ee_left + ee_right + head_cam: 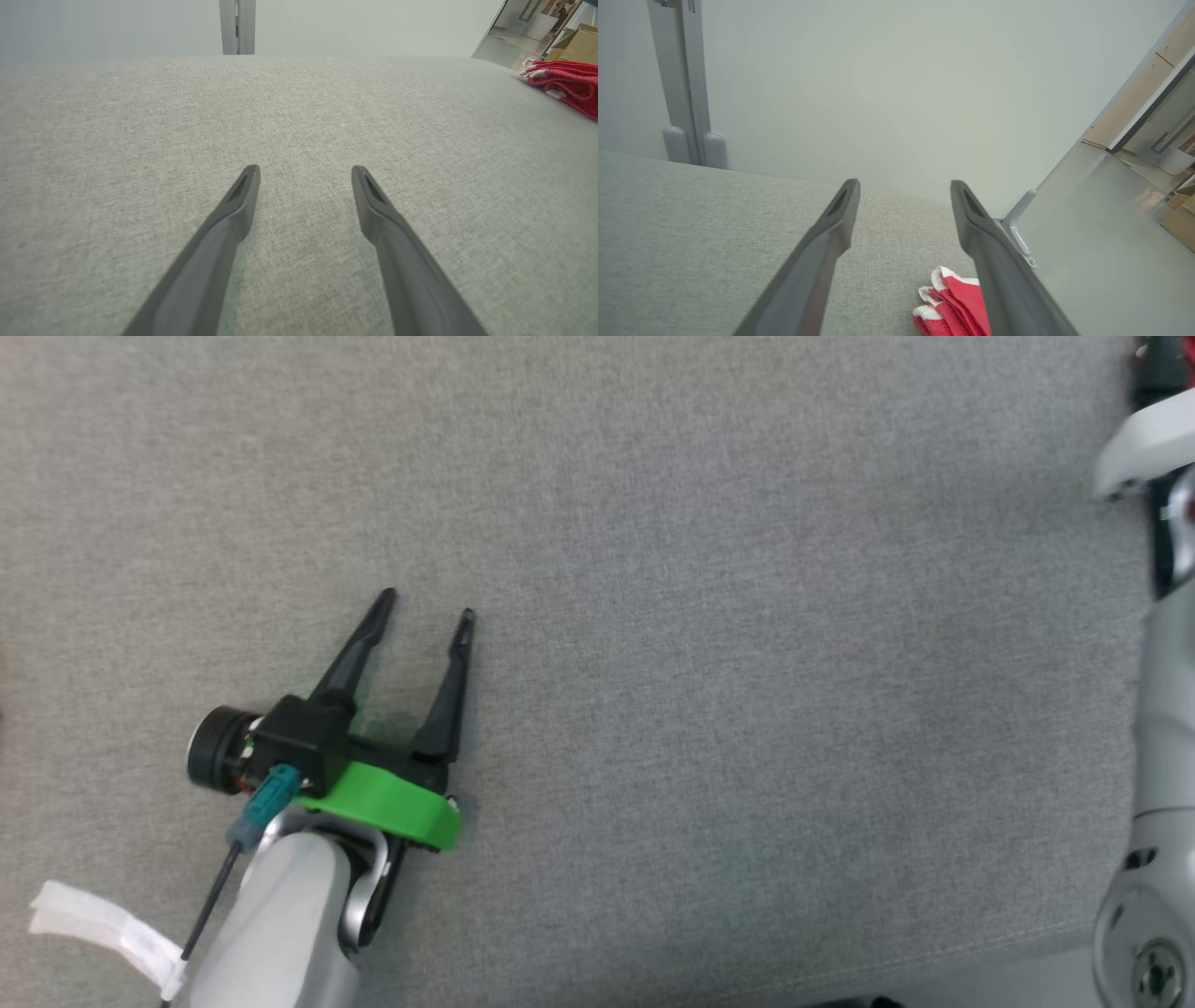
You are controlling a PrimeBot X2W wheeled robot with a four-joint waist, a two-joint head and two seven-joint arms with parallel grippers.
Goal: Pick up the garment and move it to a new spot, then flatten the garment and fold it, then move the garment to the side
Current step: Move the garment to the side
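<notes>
garment (567, 84): red with white trim, lying in stacked layers, at the tabletop's (299, 121) far right edge near the corner. in the right wrist view the garment (957, 303) lies low in the picture, partly hidden behind one finger (994, 261) of the right tool; whether folded or just crumpled cannot be told.

right tool (904, 184): fingers spread, nothing between them, held above the tabletop (691, 233) over the garment, not touching it. right forearm (1162, 756): pale, at the right edge of the head view.

left tool (427, 606): fingers spread, nothing between them, low over bare grey fabric toward the left side of the tabletop (747, 616), well apart from the garment. in its own wrist view the left tool (304, 170) points toward the far edge; whether the tips touch the fabric cannot be told.

left wrist fittings: green ring (392, 803) behind the fingers, black camera (215, 751) beside it, white tag (93, 924) on the cable.

tabletop: grey woven fabric cover.

surroundings: pale wall (901, 70) behind the far edge, grey post (237, 28) on it, metal bracket (1017, 233) at the right corner, cardboard box (579, 44) beyond the garment.
</notes>
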